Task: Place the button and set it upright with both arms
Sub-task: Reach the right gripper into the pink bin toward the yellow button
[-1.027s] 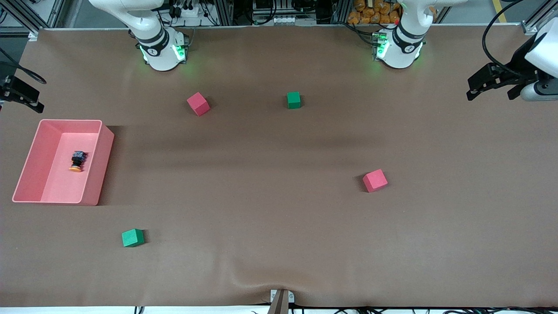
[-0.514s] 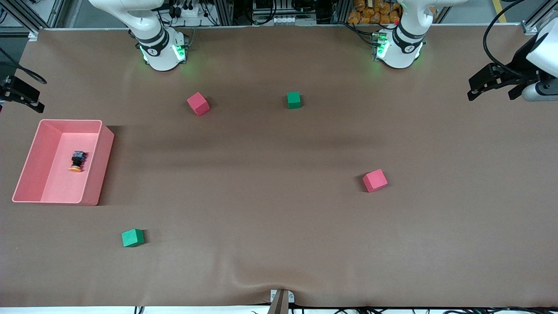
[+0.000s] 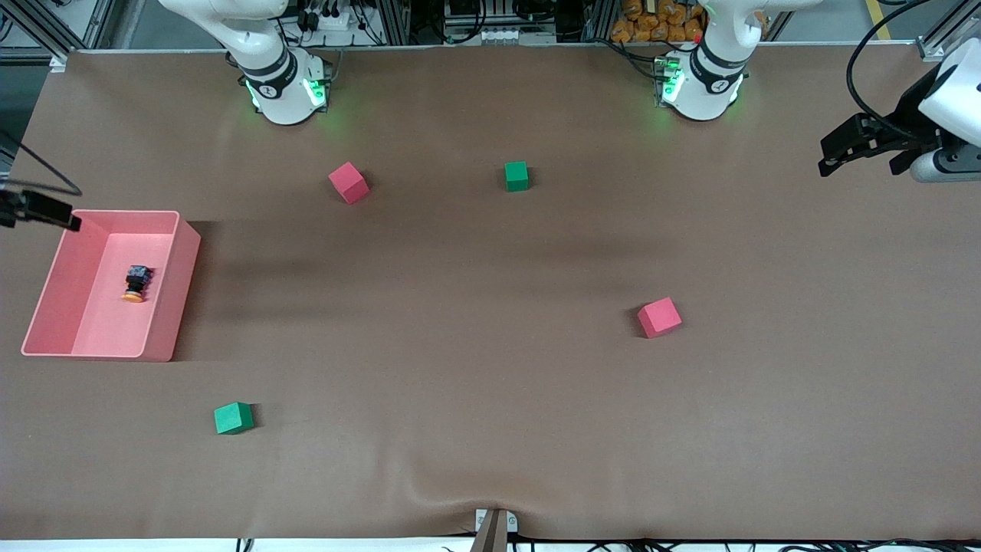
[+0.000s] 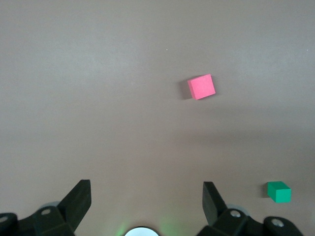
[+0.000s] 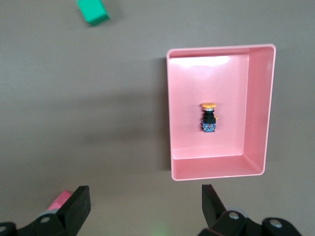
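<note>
A brown mat (image 3: 490, 368) covers the table, with 2 red and 2 green cubes scattered on it. At 9 o'clock in the front view sits a pink tray (image 3: 165, 307) toward the right arm's end, and the button (image 3: 136, 283) lies tipped over in it, long axis running toward the front camera, orange cap nearest that camera. The right gripper (image 5: 142, 206) hangs spread open and empty over the mat just beside the tray's edge, clearly the closer arm. At 3 o'clock the left gripper (image 4: 145, 199) waits, open and empty, over bare mat, well apart from the tray.
</note>
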Controlling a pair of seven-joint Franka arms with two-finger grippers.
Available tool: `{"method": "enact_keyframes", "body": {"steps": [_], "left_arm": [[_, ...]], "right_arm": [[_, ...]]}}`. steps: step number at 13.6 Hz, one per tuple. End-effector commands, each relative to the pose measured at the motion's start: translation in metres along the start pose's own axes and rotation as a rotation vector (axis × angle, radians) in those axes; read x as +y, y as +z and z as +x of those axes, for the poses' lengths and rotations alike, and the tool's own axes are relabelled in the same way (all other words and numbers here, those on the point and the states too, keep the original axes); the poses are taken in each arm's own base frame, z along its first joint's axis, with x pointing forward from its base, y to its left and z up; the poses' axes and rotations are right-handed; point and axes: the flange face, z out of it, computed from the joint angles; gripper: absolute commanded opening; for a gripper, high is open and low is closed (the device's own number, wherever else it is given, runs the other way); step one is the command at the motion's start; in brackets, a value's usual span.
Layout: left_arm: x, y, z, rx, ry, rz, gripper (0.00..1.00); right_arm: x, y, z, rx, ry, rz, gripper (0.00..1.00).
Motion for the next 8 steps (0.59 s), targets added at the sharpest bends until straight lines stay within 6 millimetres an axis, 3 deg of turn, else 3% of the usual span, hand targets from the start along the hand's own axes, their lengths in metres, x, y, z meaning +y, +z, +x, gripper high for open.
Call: {"method": "enact_keyframes", "body": {"steps": [1,6,8], "left_arm": [[-0.002,-0.001,0.001,-0.011,0.010,0.008,1.00],[-0.002,0.004,0.007,-0.011,0.012,0.007,1.00],[-0.001,0.004,0.007,-0.011,0.013,0.007,1.00]], "right_arm": [[0.030,0.053,0.032,-0.019,-0.025,-0.019,1.00],[0.130,0.177,0.064,-0.010,-0.082,0.013,1.00],[0.147,0.225,0.065,-0.050,-0.072,0.061,1.00]]}}
